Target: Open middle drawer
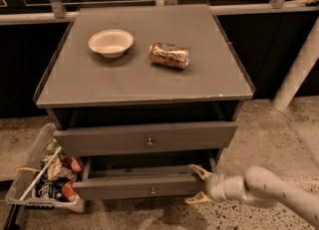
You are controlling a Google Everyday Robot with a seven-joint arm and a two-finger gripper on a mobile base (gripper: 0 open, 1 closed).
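Observation:
The middle drawer (134, 188) is the grey thin-fronted one with a small round knob (152, 190). It stands pulled partway out below the taller-fronted drawer (144, 137), and its dark inside shows. My gripper (197, 185) is at the right end of its front panel. It is open, with one tan finger (200, 172) above the panel's top edge and the other low at the panel's foot. My white arm (269, 194) comes in from the lower right.
A white bowl (110, 42) and a crushed can (169, 55) lie on the cabinet top (99, 82). A clear bin of snack packets (47, 179) stands on the floor at the cabinet's left. A white post (299, 64) rises at the right.

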